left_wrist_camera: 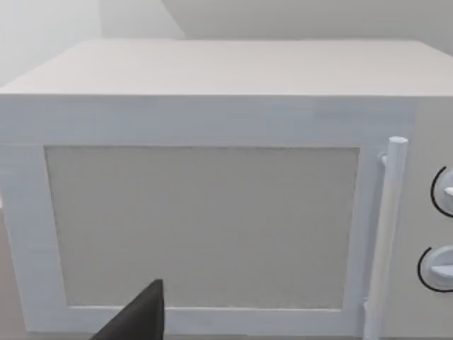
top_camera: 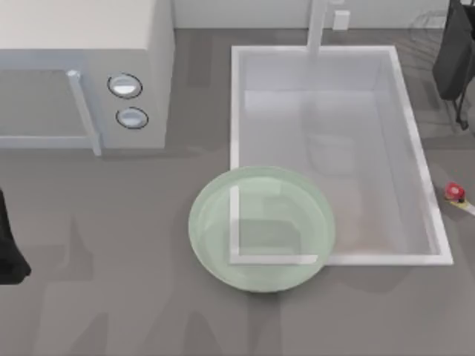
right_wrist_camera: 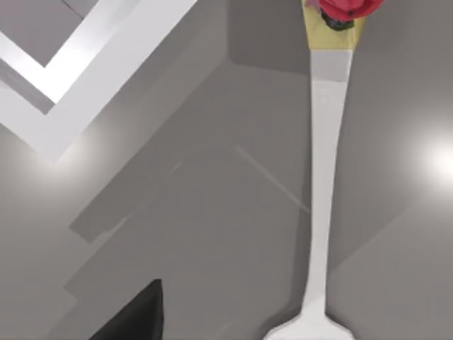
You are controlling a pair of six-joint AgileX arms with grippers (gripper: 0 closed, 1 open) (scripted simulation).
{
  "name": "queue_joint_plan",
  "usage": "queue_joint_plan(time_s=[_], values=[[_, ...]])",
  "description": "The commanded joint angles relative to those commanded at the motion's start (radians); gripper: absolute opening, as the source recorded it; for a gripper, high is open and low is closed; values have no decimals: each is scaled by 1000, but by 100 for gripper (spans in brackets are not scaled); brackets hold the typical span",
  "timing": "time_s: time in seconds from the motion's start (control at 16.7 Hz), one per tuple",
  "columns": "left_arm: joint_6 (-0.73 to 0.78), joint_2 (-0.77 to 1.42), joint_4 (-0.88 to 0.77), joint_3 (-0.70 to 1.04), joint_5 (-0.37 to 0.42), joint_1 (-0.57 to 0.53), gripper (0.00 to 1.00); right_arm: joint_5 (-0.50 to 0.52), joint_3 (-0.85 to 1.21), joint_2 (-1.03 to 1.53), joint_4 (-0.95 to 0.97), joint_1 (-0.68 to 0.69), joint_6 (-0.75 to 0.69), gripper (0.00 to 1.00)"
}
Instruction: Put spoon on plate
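The pale green plate (top_camera: pixel 260 228) lies at the table's middle, covering the near left corner of the white sink (top_camera: pixel 438 222). The spoon's red knob (top_camera: pixel 455 192) lies on the table just right of the sink, and the rest runs off the top view's right edge. In the right wrist view the spoon's thin white handle (right_wrist_camera: pixel 324 177) lies flat on the grey table, with the knob (right_wrist_camera: pixel 343 8) at one end and the bowl's start at the other. A dark part of my right gripper (right_wrist_camera: pixel 134 315) is apart from the handle. My right arm (top_camera: pixel 455 52) is off the top view's right edge. My left arm (top_camera: pixel 9 248) is parked at the left edge.
A white microwave (top_camera: pixel 82 67) with a bar handle and two dials stands at the back left; the left wrist view faces its door (left_wrist_camera: pixel 202 227). The sink's corner rim (right_wrist_camera: pixel 92 64) is close to the spoon. A faucet post (top_camera: pixel 318 26) rises behind the sink.
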Motion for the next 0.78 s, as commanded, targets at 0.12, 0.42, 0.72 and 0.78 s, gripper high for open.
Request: queue_joint_plan(time_s=[0.12,0.42,0.72,0.78], values=[[0,0,0,0,0,0,100,0,-5,-1,5,5,1,100],[0,0,0,0,0,0,100,0,-96,67,165,3,5,100],[0,0,0,0,0,0,100,1,-204,153,359,3,6,100],[0,0,0,0,0,0,100,1,-210,159,369,3,6,100]])
